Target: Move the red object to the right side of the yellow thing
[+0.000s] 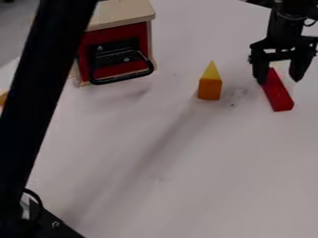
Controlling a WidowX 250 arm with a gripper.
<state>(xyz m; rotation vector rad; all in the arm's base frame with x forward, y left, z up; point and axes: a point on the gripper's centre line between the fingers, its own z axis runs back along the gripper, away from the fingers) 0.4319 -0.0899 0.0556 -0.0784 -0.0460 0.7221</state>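
The black gripper (pixel 279 79) hangs at the upper right, open, its two fingers spread apart. Just below it lies the red block (pixel 279 96), long and slanted, with its far end between the fingers, close to the left one. A gap separates the red block from the right finger. To the left of the red block stands the yellow pointed piece (pixel 211 71) on top of an orange block (pixel 210 89). The red block is on the right side of this pair, not touching it.
At the upper left is a wooden box (pixel 123 13) with a red front and a black handle (pixel 124 80). A thick black bar (pixel 40 97) crosses the left side of the view. The pale table (pixel 186 172) spreads across the middle and front.
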